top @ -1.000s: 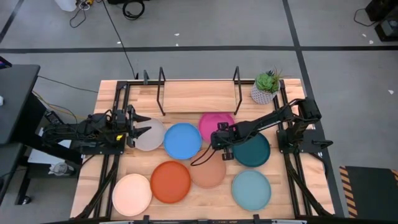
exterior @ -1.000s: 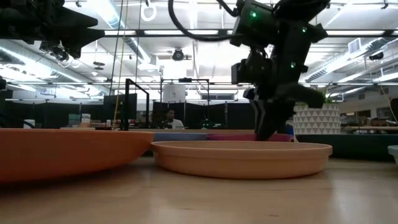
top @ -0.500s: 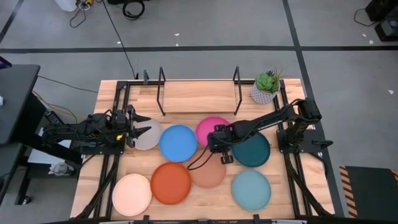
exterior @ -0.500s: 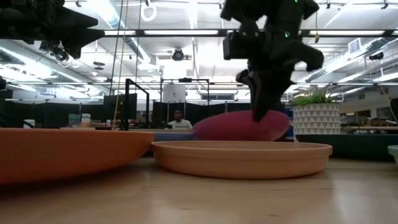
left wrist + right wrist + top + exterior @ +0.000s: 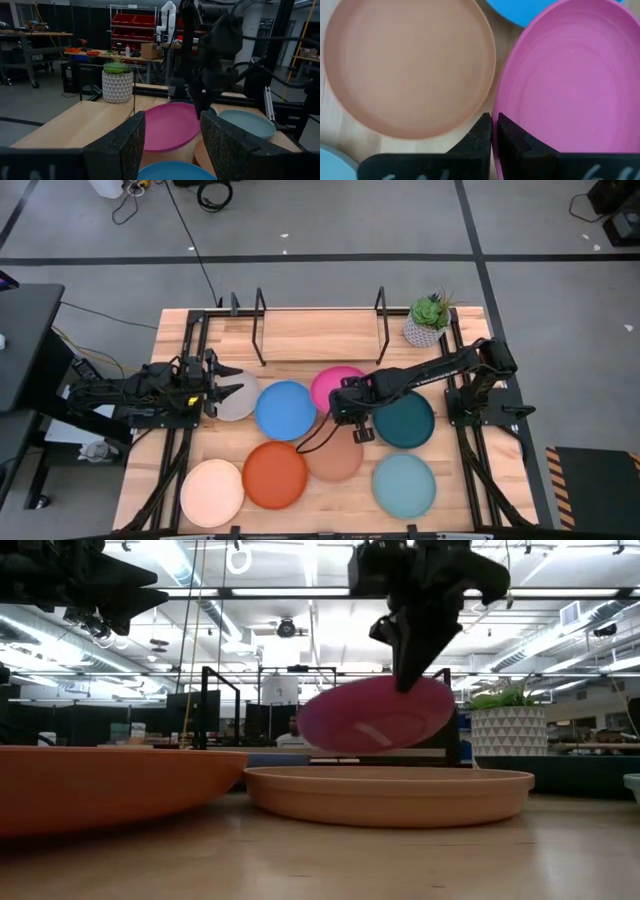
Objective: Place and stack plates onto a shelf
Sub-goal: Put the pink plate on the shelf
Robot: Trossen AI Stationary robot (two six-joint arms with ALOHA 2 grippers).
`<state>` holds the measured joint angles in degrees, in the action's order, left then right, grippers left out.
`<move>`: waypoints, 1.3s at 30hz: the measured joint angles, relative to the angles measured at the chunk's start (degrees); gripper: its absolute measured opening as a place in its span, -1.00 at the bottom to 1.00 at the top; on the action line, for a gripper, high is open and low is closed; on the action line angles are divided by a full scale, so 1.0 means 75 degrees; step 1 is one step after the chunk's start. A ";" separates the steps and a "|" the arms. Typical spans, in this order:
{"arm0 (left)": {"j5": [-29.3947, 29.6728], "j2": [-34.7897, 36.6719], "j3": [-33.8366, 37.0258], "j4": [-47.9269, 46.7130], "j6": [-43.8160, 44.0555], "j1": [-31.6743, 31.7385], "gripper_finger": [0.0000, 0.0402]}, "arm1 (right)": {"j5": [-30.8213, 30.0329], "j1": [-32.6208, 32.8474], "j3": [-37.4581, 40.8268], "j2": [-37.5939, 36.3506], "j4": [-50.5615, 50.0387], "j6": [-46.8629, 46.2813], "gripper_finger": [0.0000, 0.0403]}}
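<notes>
- 8 plates on or over the counter (image 5: 330, 490), high view: grey-white plate (image 5: 243, 397) mid-left, blue plate (image 5: 285, 409) just right of it, pink plate (image 5: 334, 386) centre, dark teal plate (image 5: 408, 420) right of centre, orange plate (image 5: 272, 474) lower left-centre, tan plate (image 5: 335, 460) lower centre, light teal plate (image 5: 404, 483) lower right, cream plate (image 5: 212, 493) bottom left.
- 1 shelf (image 5: 318, 335), along the counter's top edge, black posts, no plate on it.
- 1 potted plant (image 5: 427, 321), upper right, beside the shelf end.
- 2 arms, 1 tool each.
- My right tool (image 5: 348, 402): fingers pressed together on the pink plate's rim, pinching it. Low view shows the plate off the counter, tilted, hanging above the tan plate w/ the shelf behind it.
- Right wrist view: both fingers (image 5: 481, 134) clamp the pink rim; tan plate beside it, blue plate at the upper edge.
- My left tool (image 5: 222, 383): half open, holds nothing, at mid-left over the grey-white plate's edge; can't tell if it touches.
- Left wrist view: pink plate seen between my spread fingers, farther off.
</notes>
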<state>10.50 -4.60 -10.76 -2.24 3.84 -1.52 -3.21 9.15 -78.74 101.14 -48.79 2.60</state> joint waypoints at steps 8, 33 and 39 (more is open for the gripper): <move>0.0000 0.0000 0.0000 -0.0020 0.0004 -0.0001 -0.02 | -0.0022 0.0000 -0.0522 0.0000 -0.0491 0.0366 -0.89; 0.0000 0.0003 0.0000 -0.0147 0.0003 -0.0001 -0.02 | -0.1019 -0.1927 -0.0177 -0.0012 0.0669 0.0479 -0.89; 0.0000 0.0003 0.0000 -0.0149 0.0005 0.0000 -0.02 | -0.1021 -0.2432 0.0106 -0.0012 0.1015 0.0522 -0.89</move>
<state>10.50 -4.58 -10.76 -3.36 3.88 -1.52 -10.87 -9.10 -77.95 101.06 -41.18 6.52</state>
